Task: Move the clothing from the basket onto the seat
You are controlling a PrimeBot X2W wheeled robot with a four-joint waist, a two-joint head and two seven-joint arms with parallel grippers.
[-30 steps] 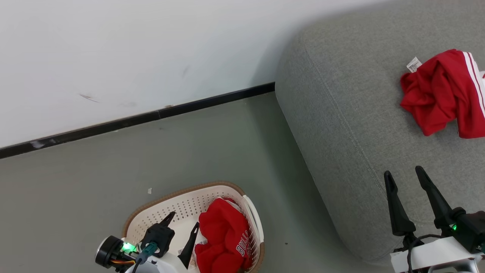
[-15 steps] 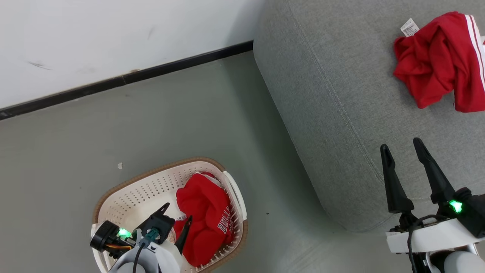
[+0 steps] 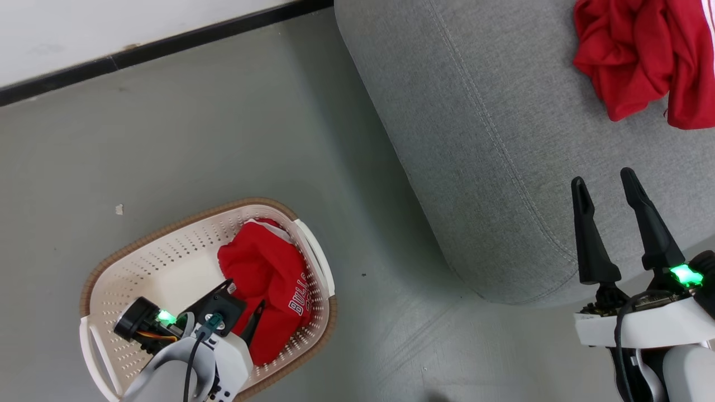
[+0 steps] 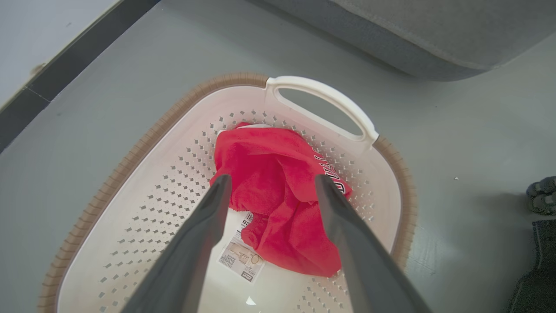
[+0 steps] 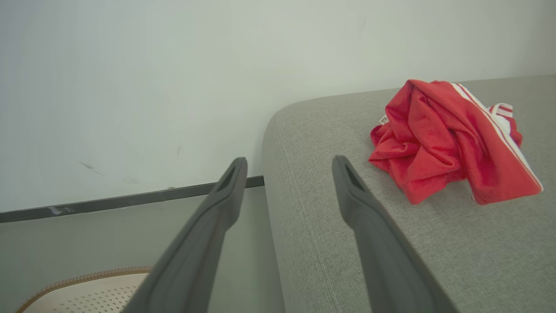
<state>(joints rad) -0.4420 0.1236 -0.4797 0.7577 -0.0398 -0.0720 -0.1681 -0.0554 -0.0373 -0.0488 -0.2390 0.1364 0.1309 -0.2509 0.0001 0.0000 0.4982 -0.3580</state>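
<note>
1. Left gripper (image 4: 273,180) hangs over the basket with its fingers spread wide, gripping nothing. My right gripper (image 3: 602,177) is spread the same way and is empty, above the sofa's near edge.
2. I see the grey sofa (image 3: 475,111) on the right.
3. The basket (image 3: 167,262) stands on the floor near the sofa's rounded corner.
4. A red garment with white stripes (image 5: 434,139) lies crumpled on the sofa.
5. The red "BULLS" garment (image 3: 262,268) lies bunched inside the basket.
6. A sticker label (image 4: 241,258) shows on the basket's bottom, just beside that garment.
</note>
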